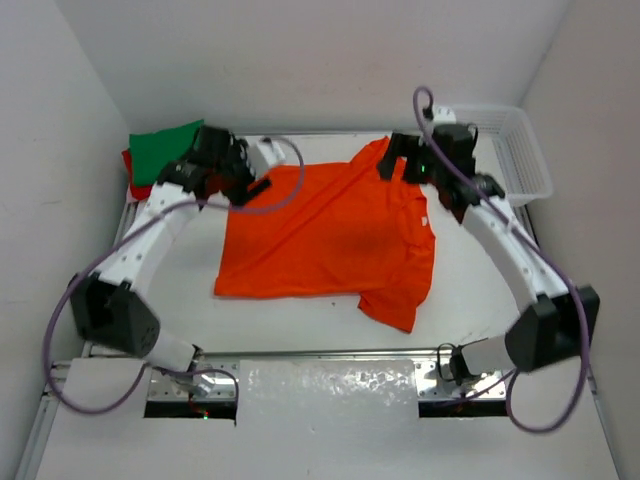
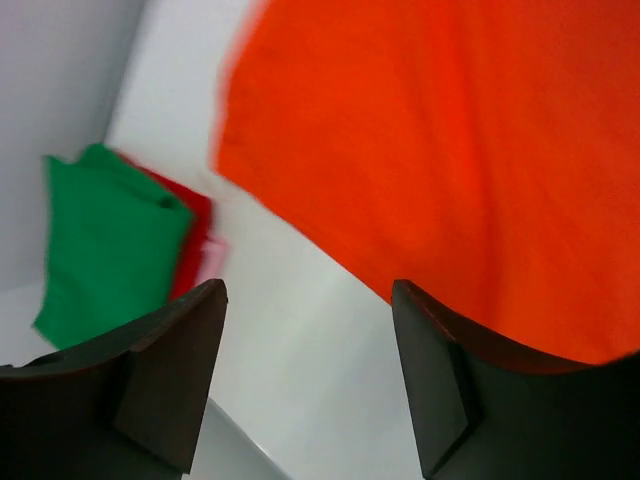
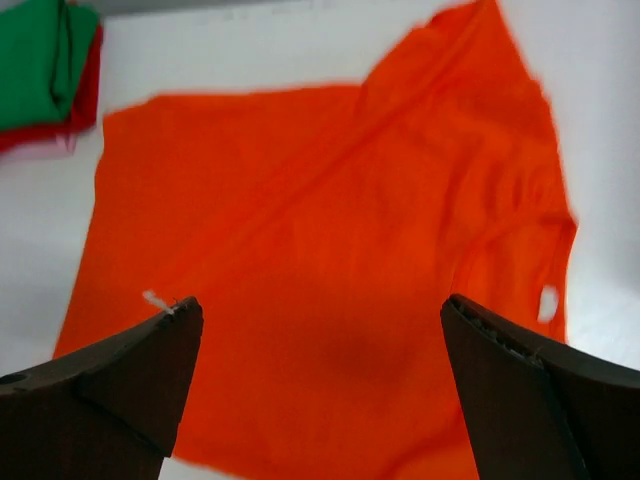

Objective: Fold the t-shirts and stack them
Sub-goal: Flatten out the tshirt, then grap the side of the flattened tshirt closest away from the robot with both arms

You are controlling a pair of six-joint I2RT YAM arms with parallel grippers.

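A white plastic mesh basket [image 1: 532, 165] sits in the upper right of the top view, at the far right corner of the white counter [image 1: 480, 290]. Plain white walls [image 1: 300, 60] close in the far side and both flanks. At bottom centre, a pale, glossy, crinkled sheet [image 1: 330, 385] lies along the near edge.

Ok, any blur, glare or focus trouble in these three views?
Top external: fairly sharp except for both motion-blurred arms, evenly lit, a faint dark patch on the orange t-shirt. Left wrist: motion-smeared, the green t-shirt and the orange edge soft. Right wrist: cloth slightly soft, the near fingers dark, out of focus.
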